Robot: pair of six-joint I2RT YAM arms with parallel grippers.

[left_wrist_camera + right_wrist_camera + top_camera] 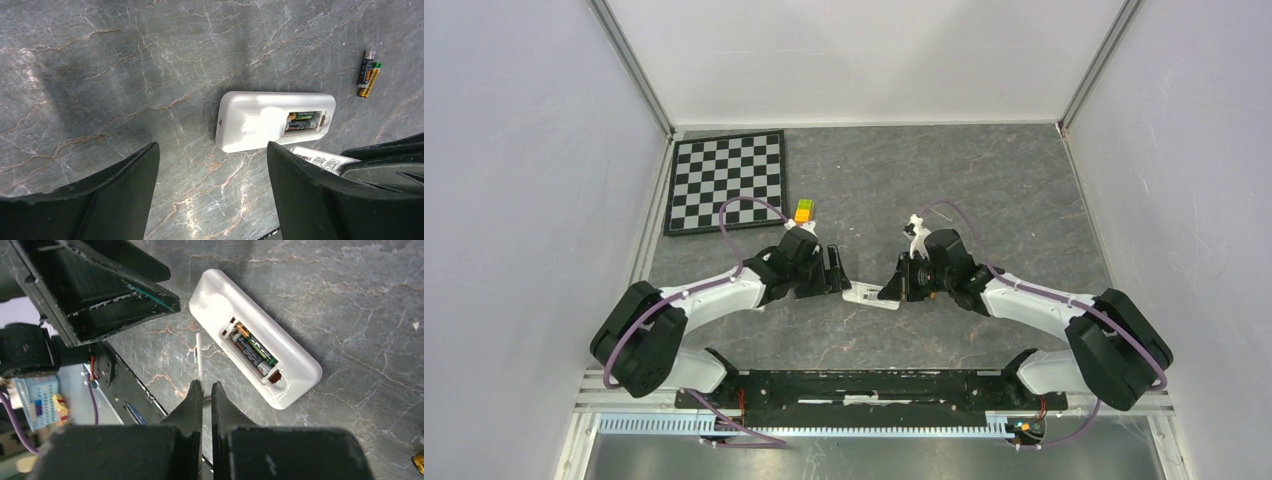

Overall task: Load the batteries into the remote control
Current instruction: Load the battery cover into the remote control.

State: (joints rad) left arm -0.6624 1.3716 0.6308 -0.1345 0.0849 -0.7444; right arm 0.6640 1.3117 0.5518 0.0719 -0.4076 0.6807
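The white remote control (260, 122) lies back up on the grey stone table, its battery bay uncovered. Two batteries (255, 351) sit side by side in that bay. Two more batteries (368, 75) lie loose on the table beyond the remote. My left gripper (212, 195) hovers just short of the remote's left end, open, with only bare table between its fingers. My right gripper (206, 390) is shut on a thin white battery cover (198, 357), held edge-on beside the remote. From above, both grippers flank the remote (869, 295).
A yellow-green and orange block (805, 211) stands behind the left gripper (834, 268). A checkerboard mat (727, 182) lies at the back left. White walls enclose the table on three sides. The arms' black base rail (874, 385) runs along the near edge.
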